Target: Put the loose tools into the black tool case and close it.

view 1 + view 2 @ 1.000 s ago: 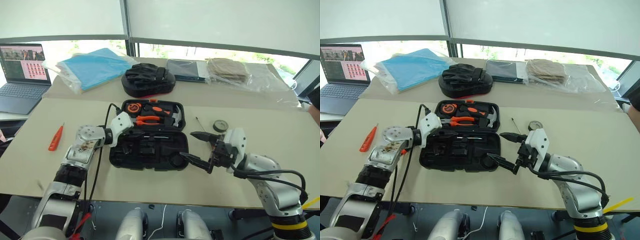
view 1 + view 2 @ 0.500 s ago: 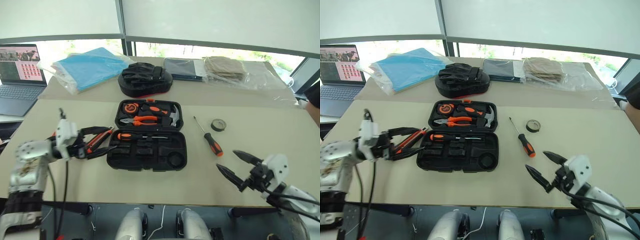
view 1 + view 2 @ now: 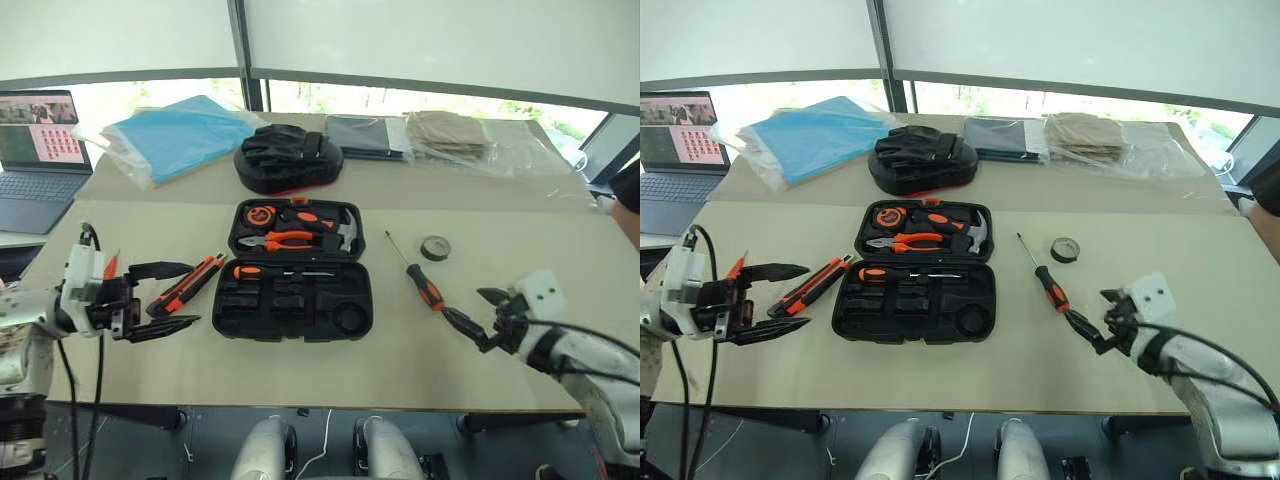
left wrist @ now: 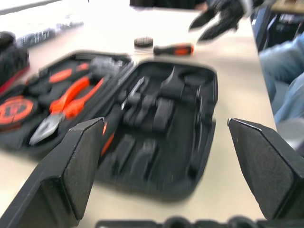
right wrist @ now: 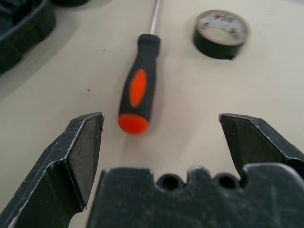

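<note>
On the beige tabletop (image 3: 300,370) the black tool case (image 3: 292,282) lies open and flat, its long side running left to right; the far half holds orange-handled pliers (image 3: 287,240), a hammer (image 3: 347,231) and a round orange tape measure (image 3: 262,215), while the near half shows dark moulded slots with one black-and-orange screwdriver (image 3: 280,271) already lying along its far edge, handle to the left and shaft to the right. Just left of the case an orange-black utility knife (image 3: 187,284) lies on a slant, its far end angled toward the case. To the right of the case a second black-and-orange screwdriver (image 3: 418,274) lies diagonally, its thin metal shaft pointing away toward the far left and its orange-capped handle toward the near right. A small dark tape roll (image 3: 435,247) lies flat beyond it, near the shaft but apart from it. The right end effector (image 3: 477,315) hovers just off the handle's butt end with its two black fingers spread wide and nothing between them. The left end effector (image 3: 165,298) sits at the left edge of the tabletop, pointing toward the case, fingers likewise wide apart and empty, with the knife just beyond its tips. A small orange tester screwdriver (image 3: 110,264) peeks out beside it.
</note>
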Action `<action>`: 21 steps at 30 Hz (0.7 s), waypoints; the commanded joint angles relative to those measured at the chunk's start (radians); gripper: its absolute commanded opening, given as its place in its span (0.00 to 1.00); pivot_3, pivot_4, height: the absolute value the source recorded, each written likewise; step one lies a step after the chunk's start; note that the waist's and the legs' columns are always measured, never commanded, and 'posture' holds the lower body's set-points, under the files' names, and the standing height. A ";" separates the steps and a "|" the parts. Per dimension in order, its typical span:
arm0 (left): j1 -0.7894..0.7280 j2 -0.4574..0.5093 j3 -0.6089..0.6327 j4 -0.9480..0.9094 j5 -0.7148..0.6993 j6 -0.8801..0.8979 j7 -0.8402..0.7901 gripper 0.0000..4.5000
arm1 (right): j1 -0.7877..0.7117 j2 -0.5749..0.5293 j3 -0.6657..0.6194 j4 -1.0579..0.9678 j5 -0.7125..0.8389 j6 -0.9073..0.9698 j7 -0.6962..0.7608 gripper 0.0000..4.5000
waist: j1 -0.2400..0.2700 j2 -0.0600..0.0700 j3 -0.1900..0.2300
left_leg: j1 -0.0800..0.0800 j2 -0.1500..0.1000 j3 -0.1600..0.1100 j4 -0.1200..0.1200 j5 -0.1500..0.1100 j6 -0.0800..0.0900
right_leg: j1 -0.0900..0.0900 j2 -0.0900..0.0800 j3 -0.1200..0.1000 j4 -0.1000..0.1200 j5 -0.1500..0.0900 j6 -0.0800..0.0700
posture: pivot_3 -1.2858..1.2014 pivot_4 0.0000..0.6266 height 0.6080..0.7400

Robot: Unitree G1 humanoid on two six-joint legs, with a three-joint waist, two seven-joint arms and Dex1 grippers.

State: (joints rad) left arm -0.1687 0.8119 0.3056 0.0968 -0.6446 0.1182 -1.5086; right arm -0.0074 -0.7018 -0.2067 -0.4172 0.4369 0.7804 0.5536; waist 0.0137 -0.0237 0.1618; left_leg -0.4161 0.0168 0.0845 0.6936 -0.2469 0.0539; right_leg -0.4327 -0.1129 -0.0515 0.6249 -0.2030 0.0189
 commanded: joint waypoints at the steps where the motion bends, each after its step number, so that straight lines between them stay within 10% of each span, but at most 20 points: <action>1: -0.019 -0.034 -0.019 -0.144 -0.063 0.070 0.066 0.99 | -0.174 -0.009 0.089 0.066 -0.017 0.141 -0.038 1.00 | -0.002 0.000 0.000 | -0.001 0.000 0.000 0.000 0.000 0.000 | -0.001 0.000 0.000 0.000 0.001 0.001 | 0.52 0.24 1.00; 8: -0.020 -0.075 -0.046 -0.229 -0.077 0.095 0.109 0.99 | -0.386 0.014 0.236 0.185 -0.094 0.282 -0.100 1.00 | -0.005 0.000 0.000 | -0.005 -0.001 0.003 0.000 -0.001 0.002 | -0.005 0.002 0.002 0.000 0.002 0.003 | 0.52 0.24 1.00; 18: 0.020 -0.089 -0.016 -0.278 -0.104 0.122 0.166 1.00 | -0.367 0.017 0.170 0.109 -0.071 0.283 -0.088 0.28 | -0.002 0.000 0.000 | -0.006 -0.002 0.004 0.002 -0.001 0.003 | -0.004 0.002 0.003 -0.001 0.002 0.005 | 0.52 0.24 1.00; 21: 0.042 -0.085 0.006 -0.270 -0.101 0.113 0.175 1.00 | -0.320 0.005 0.115 0.039 -0.031 0.187 -0.014 0.22 | -0.002 0.000 0.000 | -0.006 -0.002 0.004 0.002 -0.001 0.003 | -0.005 0.002 0.003 -0.001 0.002 0.006 | 0.52 0.24 1.00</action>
State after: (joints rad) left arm -0.1305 0.7186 0.2674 -0.1587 -0.7351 0.2445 -1.3423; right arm -0.3284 -0.6795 -0.0302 -0.2996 0.3765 1.0474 0.4916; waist 0.0112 -0.0239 0.1619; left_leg -0.4224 0.0153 0.0883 0.6953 -0.2483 0.0569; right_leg -0.4377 -0.1110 -0.0486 0.6240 -0.2007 0.0244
